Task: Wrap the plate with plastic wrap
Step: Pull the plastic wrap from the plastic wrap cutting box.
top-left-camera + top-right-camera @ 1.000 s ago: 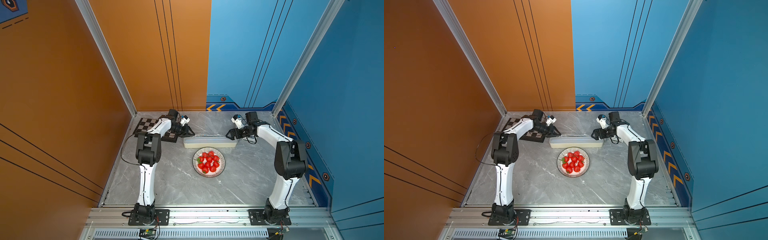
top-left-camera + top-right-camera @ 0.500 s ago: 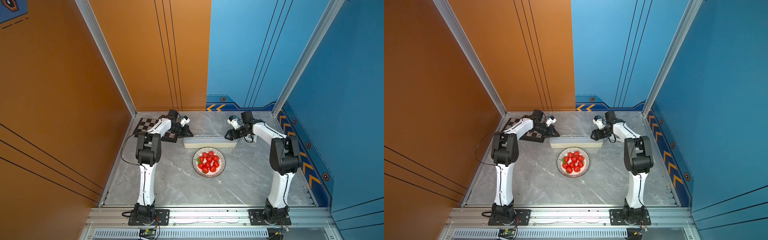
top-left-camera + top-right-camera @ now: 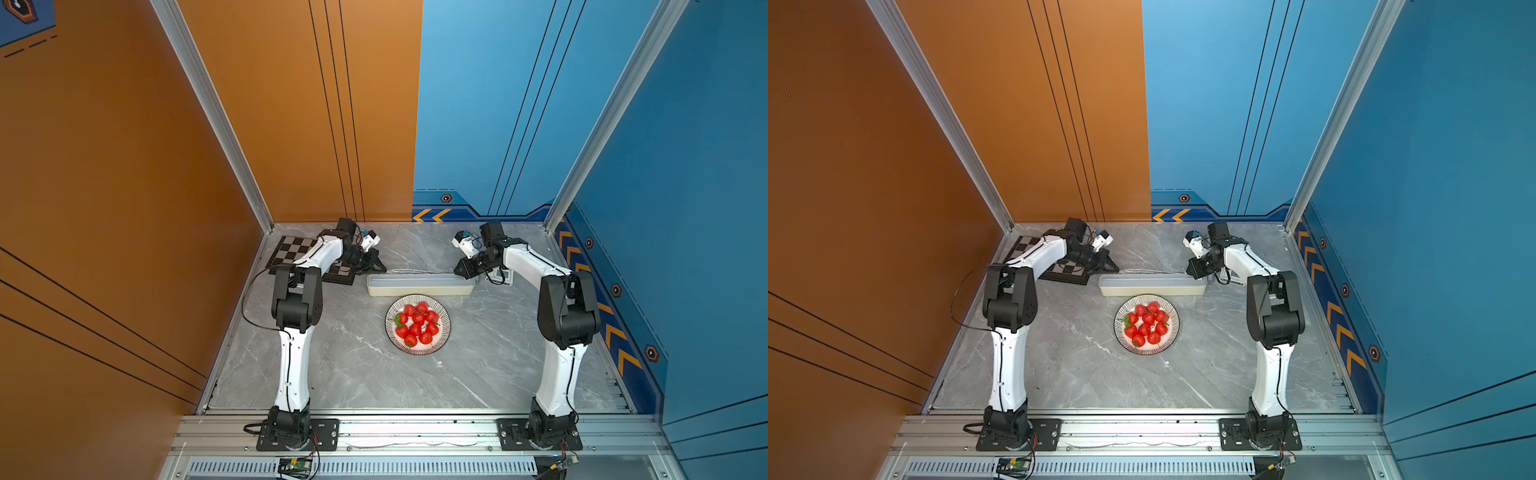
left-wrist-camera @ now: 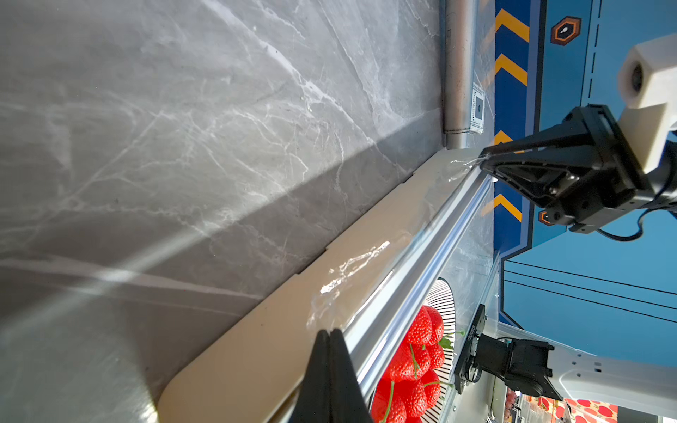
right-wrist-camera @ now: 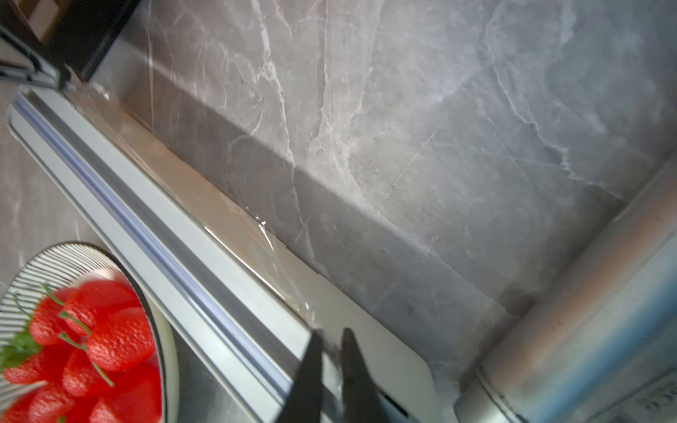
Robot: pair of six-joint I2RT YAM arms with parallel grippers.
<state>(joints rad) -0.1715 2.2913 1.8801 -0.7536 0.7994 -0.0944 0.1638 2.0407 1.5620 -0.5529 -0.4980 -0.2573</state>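
The plate (image 3: 417, 345) (image 3: 1147, 349), white with a black-striped rim, carries red strawberries and lies just in front of the long cream box (image 3: 420, 287) (image 3: 1152, 289). A strip of plastic wrap (image 4: 348, 271) (image 5: 282, 263) lies crinkled along the box's far edge. My left gripper (image 3: 379, 269) (image 4: 329, 334) is at the box's left end, its jaws pressed together on the film's corner. My right gripper (image 3: 458, 272) (image 5: 332, 332) is at the right end, its fingers closed with film pinched between them. The left wrist view also shows the right gripper (image 4: 485, 163) pulling the film up into a small peak.
A black-and-grey chessboard (image 3: 291, 253) (image 3: 1023, 248) lies under the left arm at the back left. A grey rod (image 4: 456, 73) (image 5: 571, 344) lies on the marble floor behind the box's right end. Orange and blue walls close in the back and sides.
The right gripper has moved left to the box's right end and closed on the film. The left gripper has finished closing at the box's left end.
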